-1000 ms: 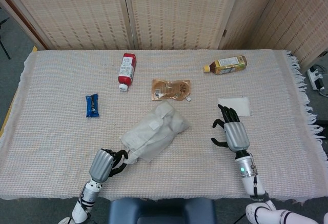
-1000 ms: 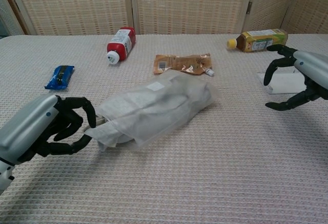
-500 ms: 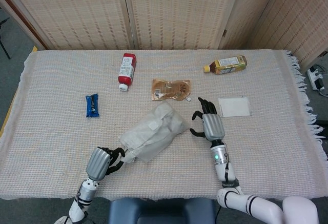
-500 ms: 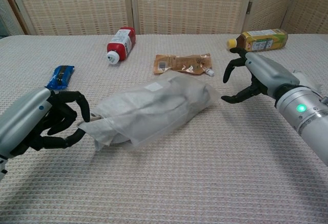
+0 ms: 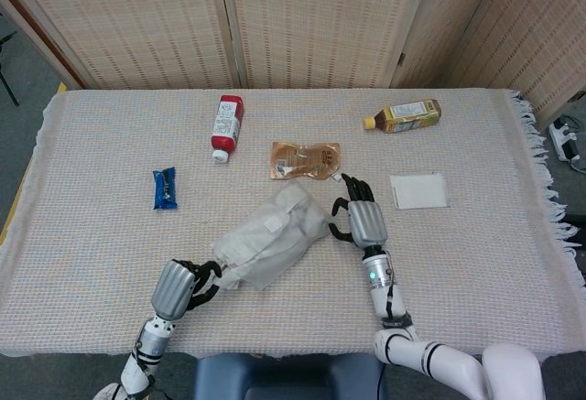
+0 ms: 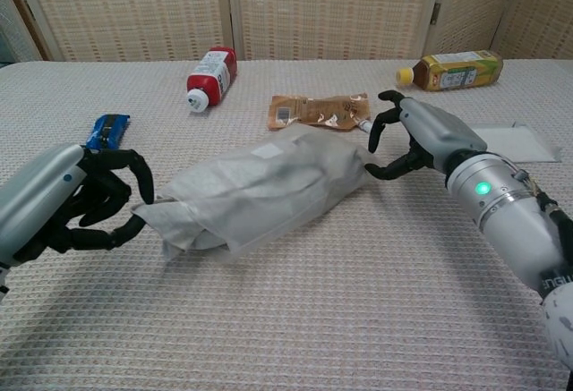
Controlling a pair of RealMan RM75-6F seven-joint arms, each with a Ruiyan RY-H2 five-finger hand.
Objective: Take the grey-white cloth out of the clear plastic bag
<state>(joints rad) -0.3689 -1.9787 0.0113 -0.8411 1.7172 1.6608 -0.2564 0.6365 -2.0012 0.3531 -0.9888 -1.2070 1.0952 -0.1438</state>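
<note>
The clear plastic bag (image 5: pixel 272 238) (image 6: pixel 261 189) lies slantwise on the middle of the table with the grey-white cloth folded inside it. My left hand (image 5: pixel 179 286) (image 6: pixel 67 206) is at the bag's near left end and pinches the loose plastic edge there between its dark fingertips (image 6: pixel 141 201). At the bag's far right end is my right hand (image 5: pixel 358 218) (image 6: pixel 421 138), its fingers spread and curved toward the bag. Whether they touch the plastic I cannot tell. It holds nothing.
A red-and-white bottle (image 5: pixel 226 125), a blue snack bar (image 5: pixel 164 188) and a brown pouch (image 5: pixel 305 159) lie behind the bag. A yellow-green bottle (image 5: pixel 403 115) and a flat white packet (image 5: pixel 419 190) lie to the right. Woven screens stand behind the table.
My right hand has swung left from beside the white packet to the bag's right end. My left hand has kept its pinch and drawn the bag's near end slightly left.
</note>
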